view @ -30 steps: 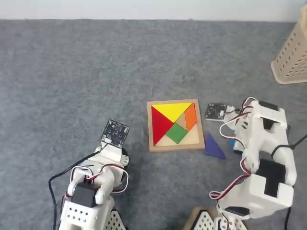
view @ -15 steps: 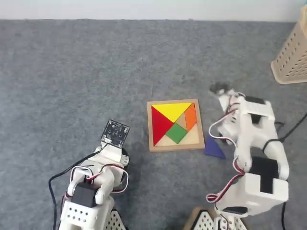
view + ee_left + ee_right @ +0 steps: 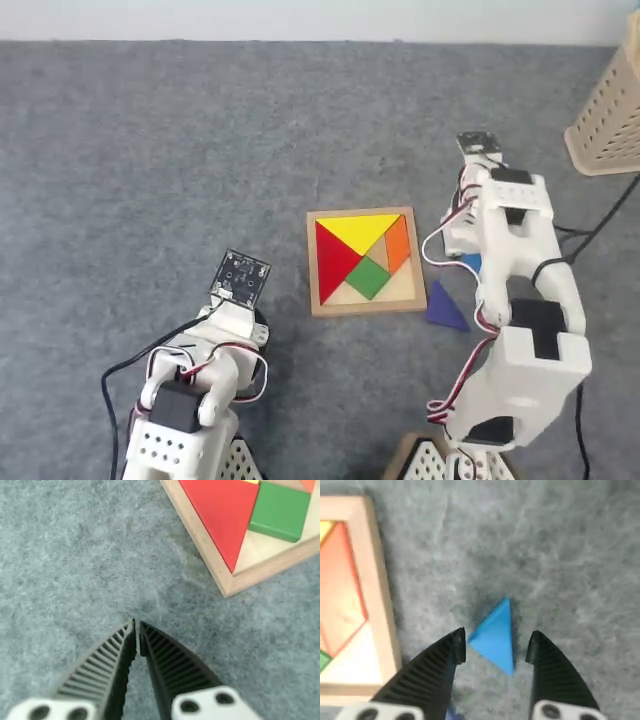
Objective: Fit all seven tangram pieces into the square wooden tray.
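I am two arms at a grey desk [image 3: 180, 150], fitting a tangram into a square wooden tray [image 3: 312, 265] that lies between them.

Five pieces lie in the tray: a yellow triangle [image 3: 358, 232], a red triangle [image 3: 334, 262], a green square [image 3: 367, 277], an orange piece [image 3: 398, 243] and a small tan piece among them. Bare wood shows along the tray's near edge and near right corner [image 3: 402, 290]. Two pieces are outside, on the desk to the tray's right: a purple triangle [image 3: 446, 309] just beside the near right corner, and a blue triangle [image 3: 495, 636] a little farther back, partly under my right arm.

My right gripper [image 3: 497, 635] is spread, one finger on each side of the blue triangle, just above or at the desk. I cannot tell whether the fingers touch the piece.

My left gripper [image 3: 136, 626] is pressed together and empty, low over the desk near the tray's near left corner.

I judge this step to be picking up the blue triangle. The next move calls for closing squarely on its edges so it does not twist out, then lifting and turning it to match the bare gap.
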